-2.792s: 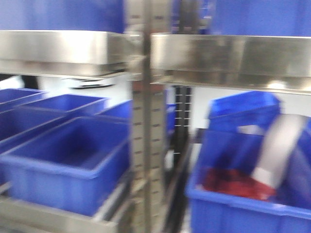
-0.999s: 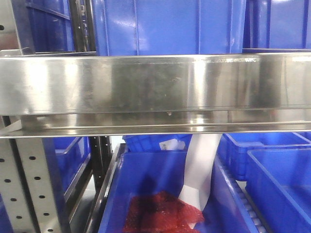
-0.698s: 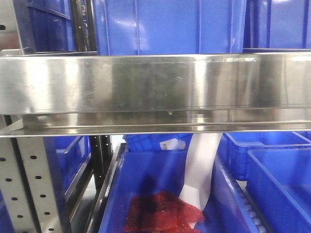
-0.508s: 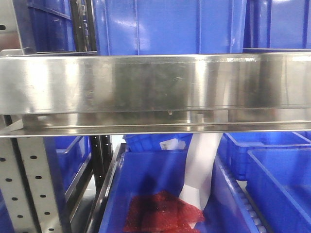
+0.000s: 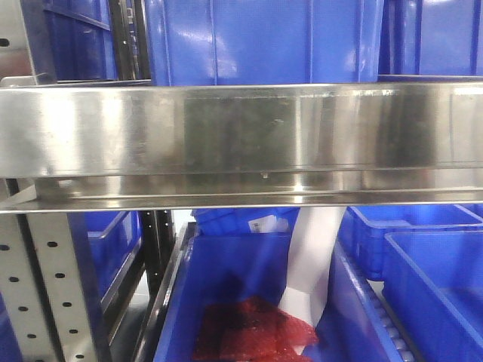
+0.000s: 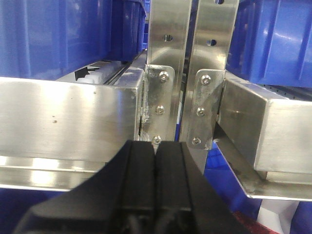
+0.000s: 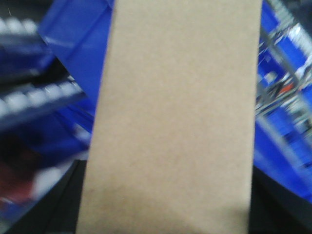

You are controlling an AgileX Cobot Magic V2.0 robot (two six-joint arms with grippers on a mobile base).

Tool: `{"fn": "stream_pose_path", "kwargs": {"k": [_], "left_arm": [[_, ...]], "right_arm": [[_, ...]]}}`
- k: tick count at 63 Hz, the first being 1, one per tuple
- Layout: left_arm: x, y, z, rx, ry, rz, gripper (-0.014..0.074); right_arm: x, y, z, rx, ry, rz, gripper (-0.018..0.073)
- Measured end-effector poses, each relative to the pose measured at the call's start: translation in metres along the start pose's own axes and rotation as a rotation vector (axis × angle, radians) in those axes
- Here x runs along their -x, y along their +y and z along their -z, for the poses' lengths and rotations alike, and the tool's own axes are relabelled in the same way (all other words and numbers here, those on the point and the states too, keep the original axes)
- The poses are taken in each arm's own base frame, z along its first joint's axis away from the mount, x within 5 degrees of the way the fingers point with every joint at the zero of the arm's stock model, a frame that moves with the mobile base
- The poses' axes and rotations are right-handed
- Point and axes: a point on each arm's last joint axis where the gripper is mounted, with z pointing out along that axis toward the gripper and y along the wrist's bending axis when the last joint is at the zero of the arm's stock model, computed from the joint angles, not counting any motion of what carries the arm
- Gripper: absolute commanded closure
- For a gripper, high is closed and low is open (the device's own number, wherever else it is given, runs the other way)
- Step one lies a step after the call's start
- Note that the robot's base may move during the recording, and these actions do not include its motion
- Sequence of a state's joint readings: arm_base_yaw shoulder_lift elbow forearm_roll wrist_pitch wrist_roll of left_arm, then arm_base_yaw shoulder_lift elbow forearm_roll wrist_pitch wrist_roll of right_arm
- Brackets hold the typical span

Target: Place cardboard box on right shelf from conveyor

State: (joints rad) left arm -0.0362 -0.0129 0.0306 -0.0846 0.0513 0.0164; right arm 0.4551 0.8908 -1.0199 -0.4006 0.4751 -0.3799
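Note:
The tan cardboard box (image 7: pixel 175 117) fills the right wrist view, standing narrow and upright. My right gripper (image 7: pixel 165 219) is shut on the cardboard box, with its dark fingers (image 7: pixel 58 214) just showing at either lower side. The right shelf (image 5: pixel 241 128) shows its broad shiny steel lip across the front view, and its end (image 6: pixel 273 131) appears right of the uprights in the left wrist view. My left gripper (image 6: pixel 156 165) is shut on nothing, close in front of the steel uprights (image 6: pixel 168 68). The conveyor is out of view.
Blue bins (image 5: pixel 260 41) stand on the shelf above the lip. Below it a blue bin (image 5: pixel 249 302) holds red mesh (image 5: pixel 249 332) and a white sheet (image 5: pixel 313 264); another blue bin (image 5: pixel 438 286) is to its right. A perforated grey upright (image 5: pixel 53 286) stands lower left.
Since 2.8 s ago the front view has swung from a blurred look at the shelf junction to a steady close view of one shelf lip. Over the last second hardly anything has moved.

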Motion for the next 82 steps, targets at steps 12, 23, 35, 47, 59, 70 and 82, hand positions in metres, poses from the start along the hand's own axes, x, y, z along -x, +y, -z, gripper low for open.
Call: {"fn": "stream_pose_path", "kwargs": {"k": [12, 23, 35, 47, 59, 70, 82], "left_arm": [[0.000, 0.000, 0.000, 0.000, 0.000, 0.000, 0.0715], [0.000, 0.000, 0.000, 0.000, 0.000, 0.000, 0.0715], [0.000, 0.000, 0.000, 0.000, 0.000, 0.000, 0.0715], [0.000, 0.000, 0.000, 0.000, 0.000, 0.000, 0.0715], [0.000, 0.000, 0.000, 0.000, 0.000, 0.000, 0.0715], [0.000, 0.000, 0.000, 0.000, 0.000, 0.000, 0.0715], [0.000, 0.000, 0.000, 0.000, 0.000, 0.000, 0.0715]], "right_arm": [[0.005, 0.004, -0.035, 0.037, 0.037, 0.273, 0.0345], [0.003, 0.016, -0.069, 0.079, 0.032, 0.435, 0.0345], [0.004, 0.035, -0.101, 0.124, -0.008, 0.505, 0.0345], [-0.001, 0.055, -0.127, 0.182, -0.004, 0.524, 0.0345], [-0.009, 0.069, -0.147, 0.227, 0.011, 0.538, 0.0345], [-0.013, 0.076, -0.157, 0.246, 0.013, 0.541, 0.0345], [-0.017, 0.082, -0.164, 0.262, 0.019, 0.545, 0.0344]]}}
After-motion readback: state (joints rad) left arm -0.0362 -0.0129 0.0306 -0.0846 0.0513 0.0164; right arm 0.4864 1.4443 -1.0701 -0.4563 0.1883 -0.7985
